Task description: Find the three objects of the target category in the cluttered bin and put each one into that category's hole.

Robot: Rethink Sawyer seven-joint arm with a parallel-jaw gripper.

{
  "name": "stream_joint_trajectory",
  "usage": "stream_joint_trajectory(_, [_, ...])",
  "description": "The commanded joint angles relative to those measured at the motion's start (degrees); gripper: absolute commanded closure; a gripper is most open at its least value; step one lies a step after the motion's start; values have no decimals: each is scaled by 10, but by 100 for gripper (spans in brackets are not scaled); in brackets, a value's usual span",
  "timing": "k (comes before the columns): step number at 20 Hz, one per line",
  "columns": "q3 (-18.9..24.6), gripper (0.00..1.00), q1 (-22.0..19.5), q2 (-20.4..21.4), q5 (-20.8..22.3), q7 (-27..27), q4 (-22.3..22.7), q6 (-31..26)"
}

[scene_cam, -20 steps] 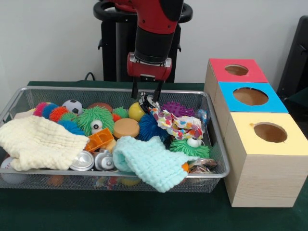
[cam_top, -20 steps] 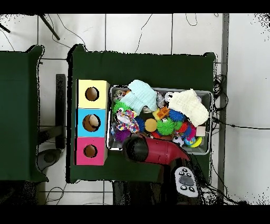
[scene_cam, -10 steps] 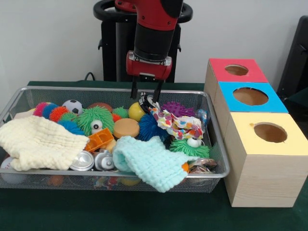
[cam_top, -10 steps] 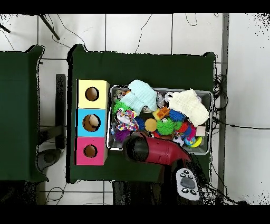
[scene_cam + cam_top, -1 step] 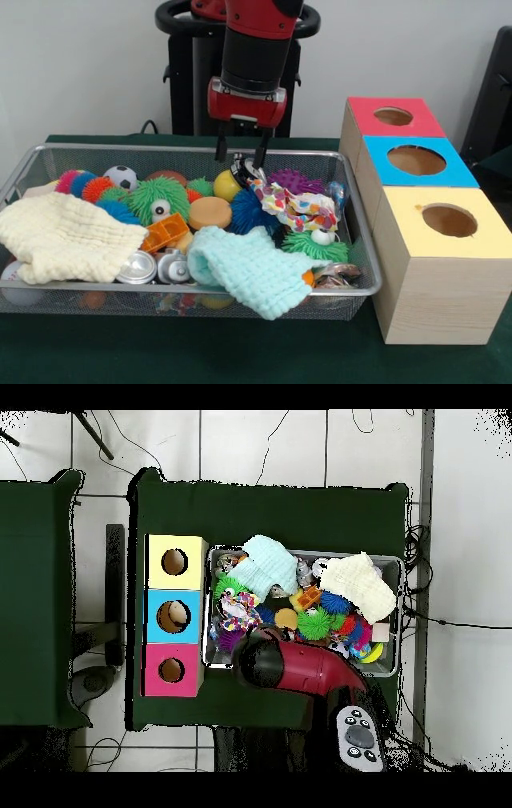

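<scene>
gripper [image 5: 242, 155]: fingers spread, holding nothing, hanging over the far side of the bin just above a small black-and-silver can [image 5: 246, 170]; tips look just clear of it, contact can't be confirmed
arm [image 5: 300, 667]: red and black, comes down from above in the front view; in the overhead view it covers the bin's robot-side edge
bin [image 5: 356, 248]: wire mesh basket on the green bench [image 5: 200, 352], packed full
boxes: three in a row just beside the bin, each with a round hole on top: red [image 5: 393, 117] farthest, blue [image 5: 415, 161] middle, yellow [image 5: 448, 221] nearest the camera
blue hole: overhead view shows something pale inside [image 5: 176, 616]; red and yellow holes look dark
cloths: cream one [image 5: 64, 236] piled at the bin's left, mint one [image 5: 252, 268] draped over the front rim, patterned one [image 5: 298, 206] right of centre
toys: green fuzzy ball with an eye [image 5: 159, 198], blue spiky ball [image 5: 250, 212], purple spiky ball [image 5: 294, 181], soccer ball [image 5: 121, 176], yellow ball [image 5: 226, 186], orange disc [image 5: 210, 213], orange brick [image 5: 166, 232]
cans: two silver ones [image 5: 156, 267] lying side by side between the cloths
target items: category can't be told from the views, so can't pick them out in the clutter
</scene>
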State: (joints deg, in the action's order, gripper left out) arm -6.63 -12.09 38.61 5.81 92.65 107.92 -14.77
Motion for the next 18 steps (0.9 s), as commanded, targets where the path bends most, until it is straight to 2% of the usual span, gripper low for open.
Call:
stream_joint_trajectory(1, [48, 0, -8, 9, -19, 71, -47, -30])
stream_joint_trajectory(6, [44, 0, 2, 5, -19, 71, -55, -36])
stream_joint_trajectory(18, [47, 0, 3, 11, -11, 70, -32, -18])
